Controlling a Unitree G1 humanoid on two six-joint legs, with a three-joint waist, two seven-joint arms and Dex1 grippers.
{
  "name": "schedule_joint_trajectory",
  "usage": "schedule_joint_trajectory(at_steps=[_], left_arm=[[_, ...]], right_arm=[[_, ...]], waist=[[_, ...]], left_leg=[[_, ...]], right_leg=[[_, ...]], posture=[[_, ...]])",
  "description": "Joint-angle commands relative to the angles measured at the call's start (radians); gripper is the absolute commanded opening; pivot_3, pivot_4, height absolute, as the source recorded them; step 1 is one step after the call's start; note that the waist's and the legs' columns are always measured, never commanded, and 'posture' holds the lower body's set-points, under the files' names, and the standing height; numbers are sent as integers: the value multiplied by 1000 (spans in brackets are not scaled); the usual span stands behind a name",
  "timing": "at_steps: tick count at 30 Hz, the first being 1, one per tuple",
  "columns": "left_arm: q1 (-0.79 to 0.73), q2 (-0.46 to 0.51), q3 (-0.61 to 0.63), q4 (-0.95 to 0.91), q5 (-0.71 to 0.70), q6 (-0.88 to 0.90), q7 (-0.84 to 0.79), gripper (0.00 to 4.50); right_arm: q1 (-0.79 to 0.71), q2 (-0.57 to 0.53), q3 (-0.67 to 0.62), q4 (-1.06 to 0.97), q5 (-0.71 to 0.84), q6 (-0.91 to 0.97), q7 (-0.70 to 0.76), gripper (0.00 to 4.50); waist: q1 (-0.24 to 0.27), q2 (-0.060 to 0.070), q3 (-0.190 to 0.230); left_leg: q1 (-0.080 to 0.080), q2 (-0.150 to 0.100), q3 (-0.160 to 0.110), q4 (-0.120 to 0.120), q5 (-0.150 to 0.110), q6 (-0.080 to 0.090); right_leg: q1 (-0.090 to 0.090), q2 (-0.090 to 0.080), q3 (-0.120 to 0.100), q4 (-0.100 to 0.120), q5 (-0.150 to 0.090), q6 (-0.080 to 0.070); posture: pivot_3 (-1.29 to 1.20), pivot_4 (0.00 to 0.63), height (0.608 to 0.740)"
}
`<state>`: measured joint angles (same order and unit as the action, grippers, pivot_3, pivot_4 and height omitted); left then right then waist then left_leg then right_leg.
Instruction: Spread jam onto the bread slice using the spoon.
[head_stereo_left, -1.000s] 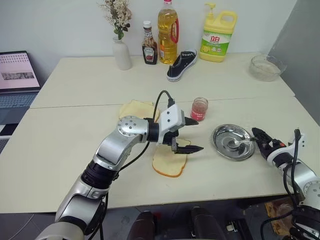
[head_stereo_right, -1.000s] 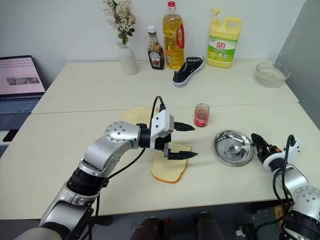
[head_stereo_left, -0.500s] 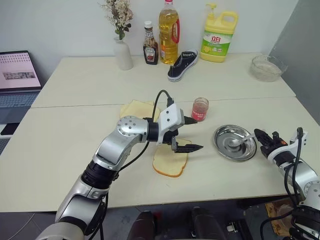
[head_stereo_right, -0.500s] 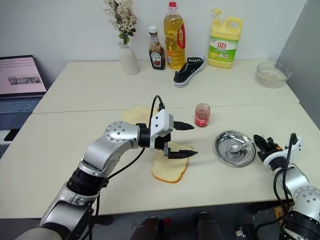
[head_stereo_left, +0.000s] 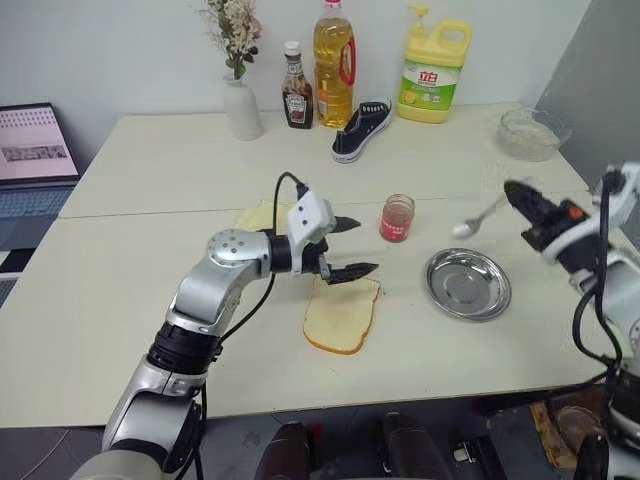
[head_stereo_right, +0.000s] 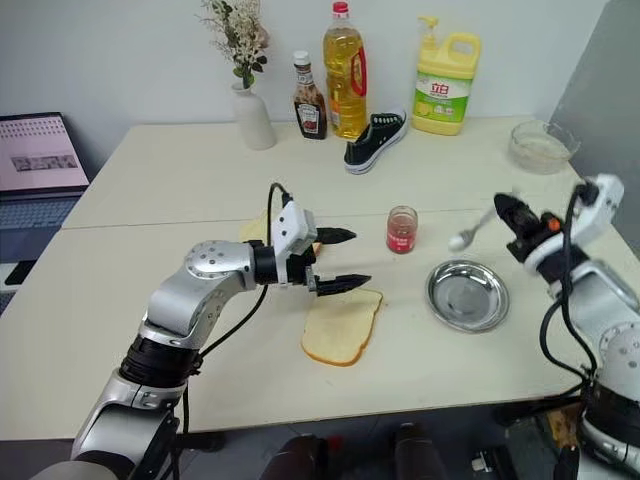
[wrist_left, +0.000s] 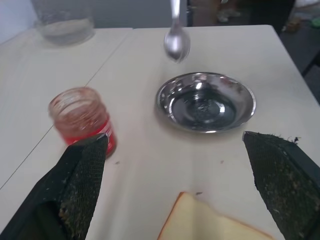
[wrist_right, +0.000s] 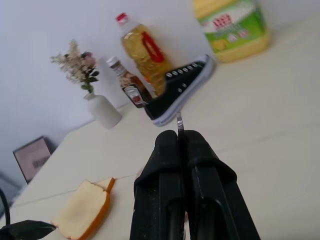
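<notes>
Spoon (head_stereo_left: 478, 219) pinched in right end effector (head_stereo_left: 520, 195).

The left arm (head_stereo_left: 215, 300) is brushed silver metal in rounded segments, with a round cap at the elbow dotted by small dark screws and black ribbed collars between the sections. A thin black cable loops up from the forearm and plugs into a white boxy block at the wrist. The left hand (head_stereo_left: 345, 247) ends in two black, pointed fingers (wrist_left: 80, 185) whose inner faces look rough and grainy. The right arm (head_stereo_right: 600, 300) is silver too, with a white wrist housing and black cables curling along it. The right hand (head_stereo_left: 527, 203) is black, with small red-orange marks near its base, and its fingers (wrist_right: 175, 185) are smooth and rounded.
</notes>
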<state>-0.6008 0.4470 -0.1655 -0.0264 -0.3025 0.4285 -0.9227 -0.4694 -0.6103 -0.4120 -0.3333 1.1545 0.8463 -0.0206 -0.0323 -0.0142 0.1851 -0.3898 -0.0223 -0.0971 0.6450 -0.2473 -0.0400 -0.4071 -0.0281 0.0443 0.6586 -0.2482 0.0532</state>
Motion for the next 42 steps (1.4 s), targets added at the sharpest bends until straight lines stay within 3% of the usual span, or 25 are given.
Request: schedule_joint_trajectory(at_steps=[1,8,14,29,42], left_arm=[[-1,-9,52,11,6,-45,47,4500],[26,-33,61,10,14,-66,86,4500],[24,-40,66,-3,14,-64,106,4500],[39,-49,55,-82,9,-23,137,4500],[56,-43,60,-115,6,-3,154,4500]], right_arm=[[-93,-30,81,12,-128,-48,51,32],[-229,60,280,179,-411,-199,167,32],[-307,135,347,325,-569,-306,243,32],[-332,249,410,565,-825,-484,360,32],[-286,324,393,644,-907,-508,357,32]], waist=[[1,0,0],[3,0,0],[1,0,0],[0,0,0],[0,0,0]], left_leg=[[0,0,0,0,0,0],[-1,0,0,0,0,0],[-4,0,-1,0,0,0],[-3,-1,-1,0,0,0],[-3,-1,-1,0,0,-1]], right_leg=[[0,0,0,0,0,-1],[0,-1,-1,-1,3,-5],[-4,-1,-1,0,3,-5],[-4,-1,-1,2,3,-5],[-5,-1,-1,4,3,-5]], posture=[[0,150,740],[0,150,740],[0,150,740],[0,150,740],[0,150,740]])
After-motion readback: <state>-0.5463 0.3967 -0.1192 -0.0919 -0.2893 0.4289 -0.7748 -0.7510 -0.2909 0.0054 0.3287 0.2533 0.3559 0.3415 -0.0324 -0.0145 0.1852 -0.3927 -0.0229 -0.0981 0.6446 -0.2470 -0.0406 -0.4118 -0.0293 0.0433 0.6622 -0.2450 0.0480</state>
